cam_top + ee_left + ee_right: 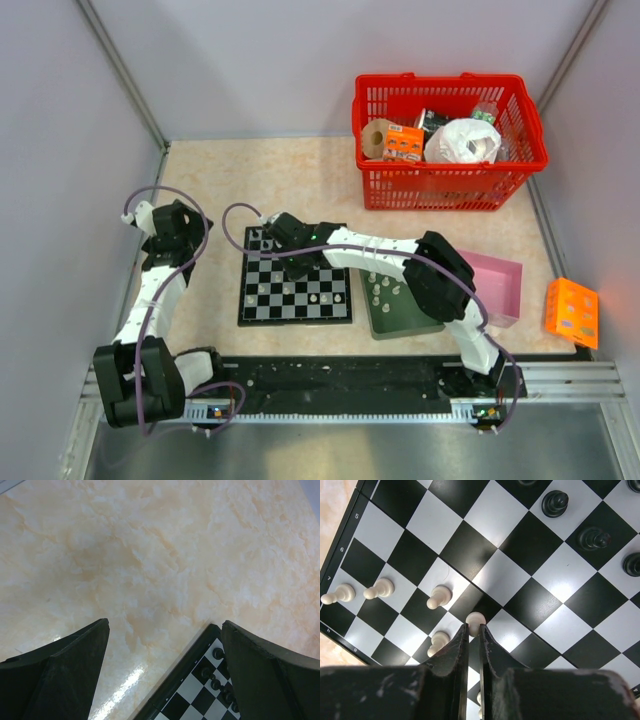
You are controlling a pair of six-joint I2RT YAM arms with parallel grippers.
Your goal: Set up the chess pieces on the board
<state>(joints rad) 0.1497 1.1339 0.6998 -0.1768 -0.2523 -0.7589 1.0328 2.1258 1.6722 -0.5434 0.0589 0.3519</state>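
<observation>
**Whitish pawn (475, 619) clamped over the board (525, 600)**

Top view: right gripper (295, 265) is over the board's far half, and left gripper (175, 225) is off its left edge. Left wrist: jaws wide apart above the table (150, 555). Right wrist: jaws pinch the pawn.

Right wrist view shows one board (520, 580), five whitish chess pieces (439, 596), three black ones (555, 502) (others cropped or hidden).
</observation>
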